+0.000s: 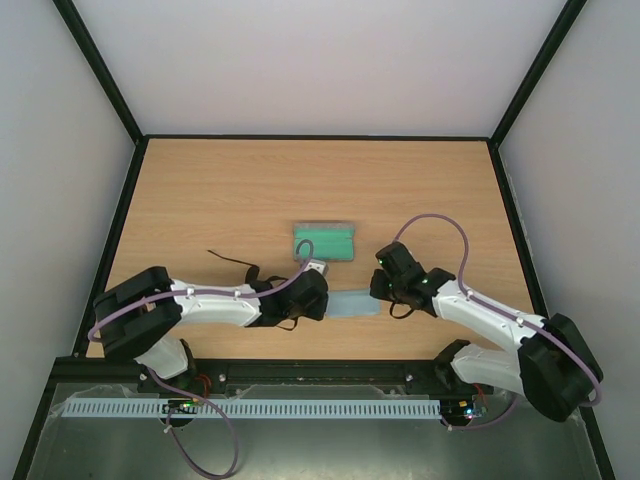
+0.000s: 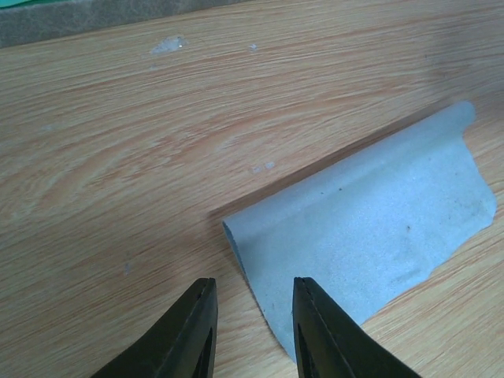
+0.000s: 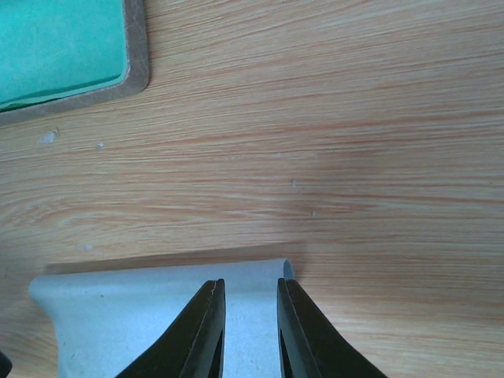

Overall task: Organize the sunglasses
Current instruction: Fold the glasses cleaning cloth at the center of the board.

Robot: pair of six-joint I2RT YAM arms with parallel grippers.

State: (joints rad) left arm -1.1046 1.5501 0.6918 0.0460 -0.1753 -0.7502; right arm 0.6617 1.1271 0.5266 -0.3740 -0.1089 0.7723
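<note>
The light blue cloth (image 1: 356, 303) lies on the table between my two grippers, its far edge curled up into a fold. My left gripper (image 1: 327, 301) is open, its jaws (image 2: 250, 285) on either side of the cloth's (image 2: 370, 236) left edge. My right gripper (image 1: 379, 291) is open, its jaws (image 3: 249, 285) low over the cloth's (image 3: 142, 315) right end. The grey case (image 1: 324, 241) lies open behind them, green lining up. A thin dark piece of the sunglasses (image 1: 232, 262) shows left of my left wrist. The rest is hidden by the arm.
The case's grey rim shows at the top left of the left wrist view (image 2: 55, 24) and of the right wrist view (image 3: 135, 75). A black frame (image 1: 320, 137) borders the wooden table. Bare wood lies behind the case.
</note>
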